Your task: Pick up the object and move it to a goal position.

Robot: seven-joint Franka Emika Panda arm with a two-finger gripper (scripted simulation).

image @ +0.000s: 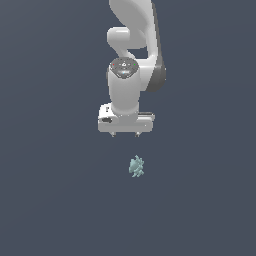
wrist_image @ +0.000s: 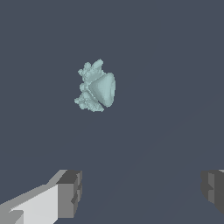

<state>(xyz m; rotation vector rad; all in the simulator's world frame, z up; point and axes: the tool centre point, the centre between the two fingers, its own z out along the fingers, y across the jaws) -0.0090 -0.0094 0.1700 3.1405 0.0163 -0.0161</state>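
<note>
Hanging above a flat, dark slate-blue surface (image: 55,200), the white arm (image: 132,45) ends in a gripper (image: 125,134) whose two short fingertips point straight down, spread wide with nothing between them. No brand, label or readable writing shows anywhere; the only marks are a few tiny coloured dots on the dark round cap (image: 123,67) at the wrist joint, too small to make out.

That surface fills both views from edge to edge as one even, matte tone, with no visible edges, corners, walls or other furniture to place things by. It has no grain or pattern.

Smooth, rounded and glossy-white describes the arm's shells, with a dark grey band on the side toward the exterior view's right. The gripper body is a blocky white bar. In the wrist view the fingers (wrist_image: 70,192) appear as grey, squared, ridged pads, set well apart at the two sides of the picture.

On the surface lies the object (image: 136,166), a small pale teal clump. It rests below the gripper, apart from it, slightly toward the exterior view's right. In the wrist view the object (wrist_image: 97,86) shows a smooth, rounded lobe on one side and a crusty, spiky fringe on the other, and it is much narrower than the gap between the fingers.
</note>
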